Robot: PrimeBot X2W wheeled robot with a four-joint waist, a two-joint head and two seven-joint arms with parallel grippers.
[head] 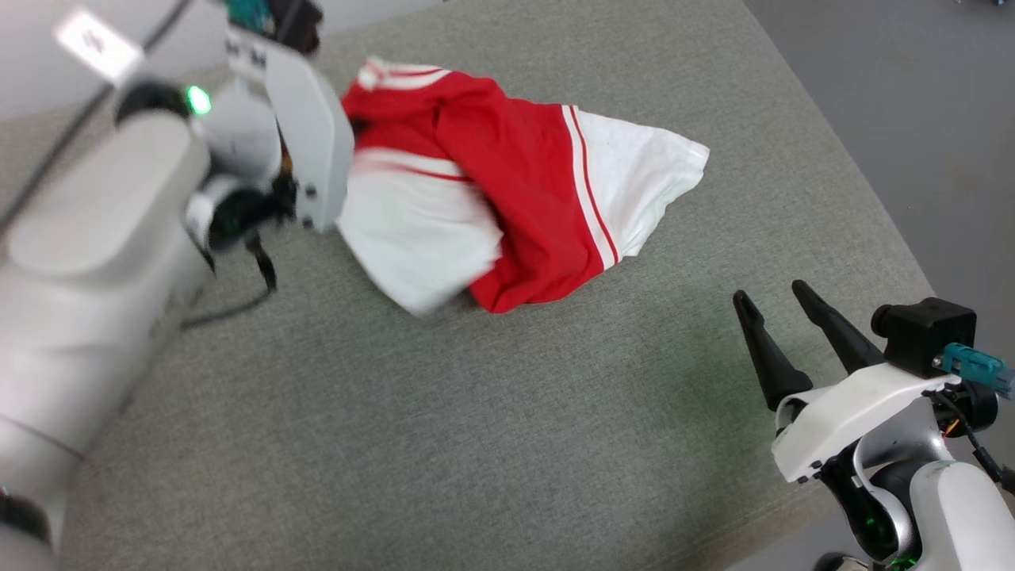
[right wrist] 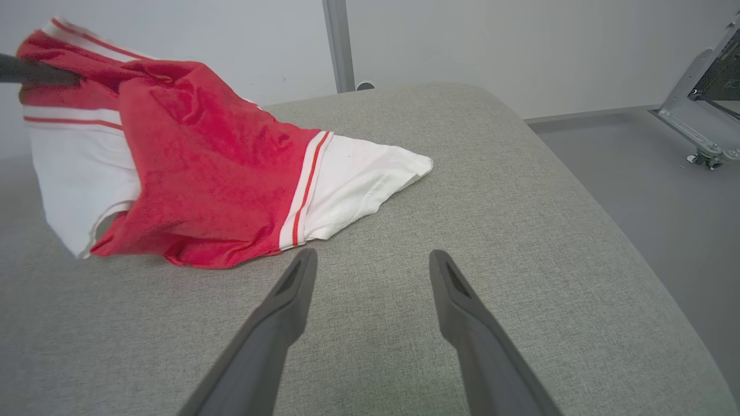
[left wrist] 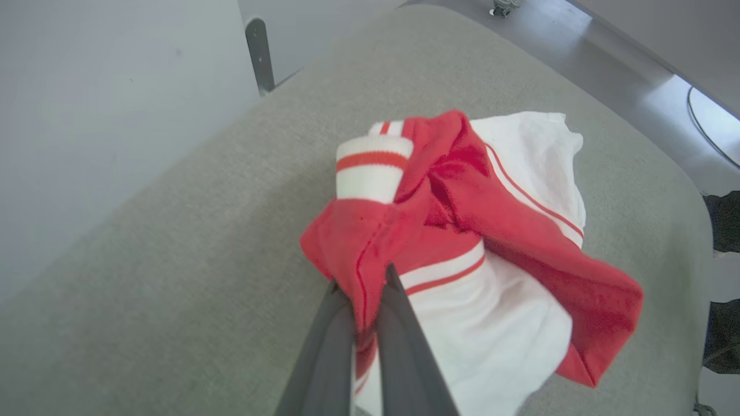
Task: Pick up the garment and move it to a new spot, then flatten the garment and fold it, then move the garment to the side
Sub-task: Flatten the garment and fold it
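Left pincer pinches the one garment; right pincer gapes.

Blurry white part of garment

Padded surface covered in grey woven fabric; in head view, straight edge running down right side. On it, upper middle of frame: crumpled garment, red body, white sleeves, red-and-white stripe trim. White sleeve end lies flat on fabric toward right. Left end bunched and higher.
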